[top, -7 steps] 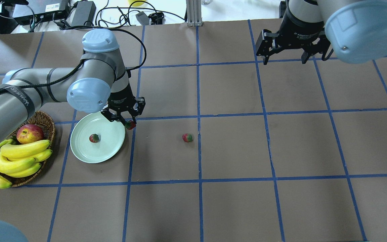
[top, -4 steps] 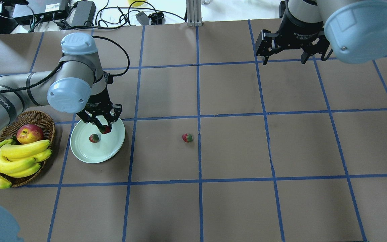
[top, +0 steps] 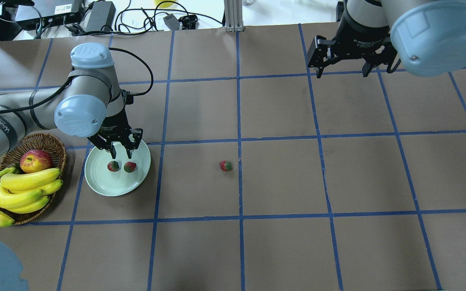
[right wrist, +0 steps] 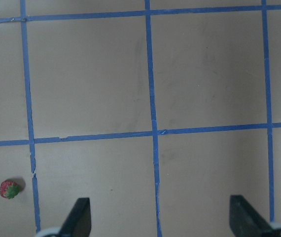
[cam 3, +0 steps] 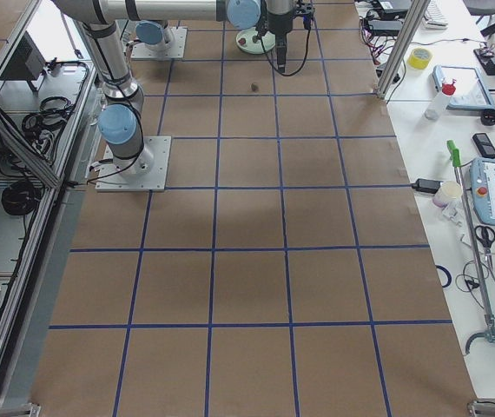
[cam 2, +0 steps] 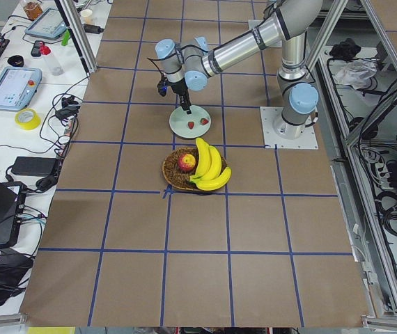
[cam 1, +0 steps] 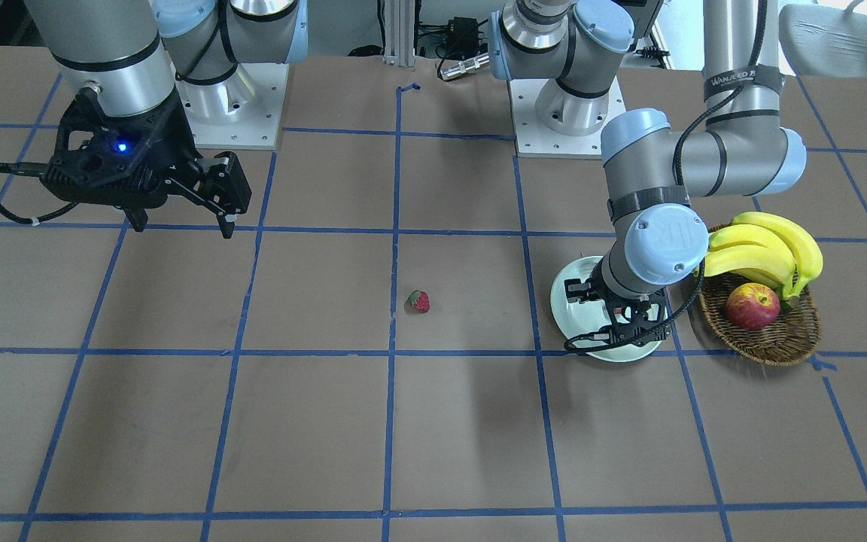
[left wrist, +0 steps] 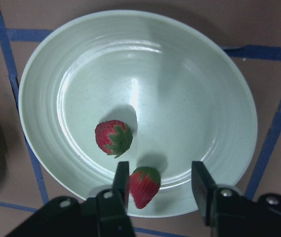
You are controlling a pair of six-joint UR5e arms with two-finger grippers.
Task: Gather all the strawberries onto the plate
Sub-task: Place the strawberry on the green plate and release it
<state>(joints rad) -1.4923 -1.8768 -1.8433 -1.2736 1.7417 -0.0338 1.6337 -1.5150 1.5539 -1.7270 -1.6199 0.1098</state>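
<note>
From across the counter (cam 1: pixel 328 421), my left gripper (cam 1: pixel 633 330) and wrist cover most of the plate (cam 1: pixel 558 306), hiding the strawberry at the plate's middle (top: pixel 113 166) and the second strawberry (top: pixel 130 166) just beside it. In my left wrist view the left gripper blocks the plate's near rim. From the right-end camera the plate is too small to show its fruit.

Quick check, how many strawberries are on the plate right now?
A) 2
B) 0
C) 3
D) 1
A: one strawberry and a second strawberry lie on the plate, while the third strawberry sits off it on the table.
</note>
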